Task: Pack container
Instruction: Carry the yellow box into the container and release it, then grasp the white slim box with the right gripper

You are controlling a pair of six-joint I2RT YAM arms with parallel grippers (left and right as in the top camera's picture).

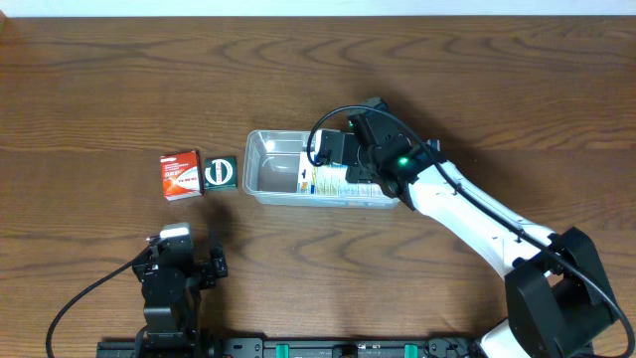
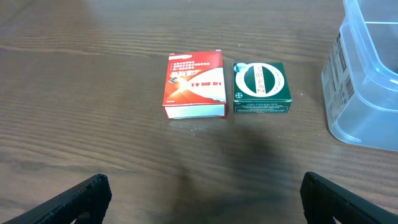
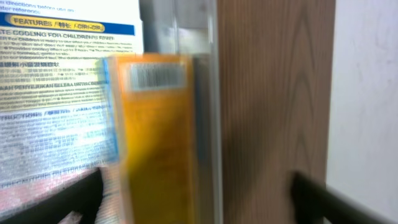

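The clear plastic container lies at the table's middle; its corner also shows in the left wrist view. My right gripper hangs over its right end, open. In the right wrist view my fingers are wide apart around a blurred orange box that stands against the container's wall, next to a white and blue printed box. A red box and a green box lie side by side left of the container. My left gripper is open and empty, near the front edge.
The wooden table runs on all sides of the container. A pale wall or floor strip shows beyond the table's edge in the right wrist view. The right arm's white link crosses the table at the right front.
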